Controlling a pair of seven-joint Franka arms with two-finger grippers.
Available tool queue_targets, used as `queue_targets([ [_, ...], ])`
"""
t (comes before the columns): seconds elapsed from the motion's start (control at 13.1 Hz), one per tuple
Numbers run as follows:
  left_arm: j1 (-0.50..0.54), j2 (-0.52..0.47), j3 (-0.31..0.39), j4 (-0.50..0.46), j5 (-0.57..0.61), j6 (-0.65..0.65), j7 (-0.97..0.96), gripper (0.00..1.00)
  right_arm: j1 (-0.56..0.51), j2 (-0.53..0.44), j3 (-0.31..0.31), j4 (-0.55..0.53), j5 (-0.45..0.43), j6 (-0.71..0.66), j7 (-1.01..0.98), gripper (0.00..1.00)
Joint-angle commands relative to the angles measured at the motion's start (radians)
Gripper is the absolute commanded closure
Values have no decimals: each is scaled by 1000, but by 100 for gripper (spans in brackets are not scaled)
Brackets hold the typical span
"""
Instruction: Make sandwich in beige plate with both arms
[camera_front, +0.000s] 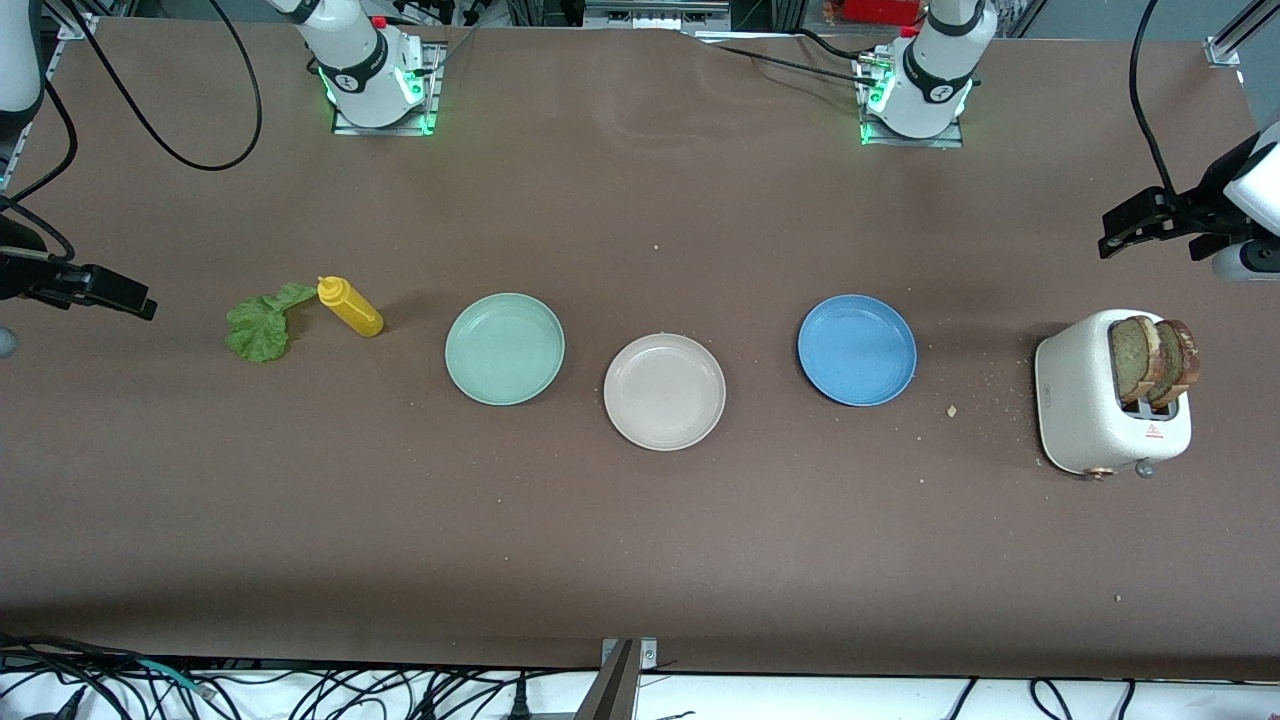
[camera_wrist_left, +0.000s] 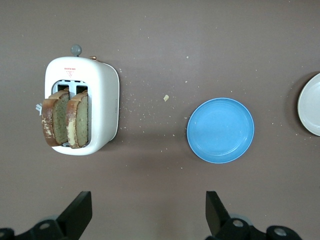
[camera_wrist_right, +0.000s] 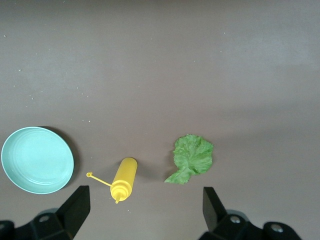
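Nothing is assembled yet as I read it: my right gripper (camera_wrist_right: 142, 212) hangs wide and empty over the ruffled green lettuce leaf (camera_front: 262, 325), the round pale beige plate (camera_front: 664, 391) lies bare mid-table, and my left gripper (camera_wrist_left: 149, 215), equally spread, must next lift a brown toast slice (camera_front: 1132, 359) standing upright in the white toaster (camera_front: 1085, 405)

left end effector (camera_wrist_left: 145, 212) raised, right end effector (camera_wrist_right: 144, 210) raised (both open)
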Motion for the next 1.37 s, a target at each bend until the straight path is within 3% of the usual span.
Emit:
queue_targets([
  [0.0, 9, -2, -3, -2, -7, 12, 3, 0, -3, 1, -5, 4, 18, 0, -2, 0],
  [1.3, 9, 6, -5, 1, -5, 11, 3, 0, -6, 2, -6, 3, 43, 1, -2, 0],
])
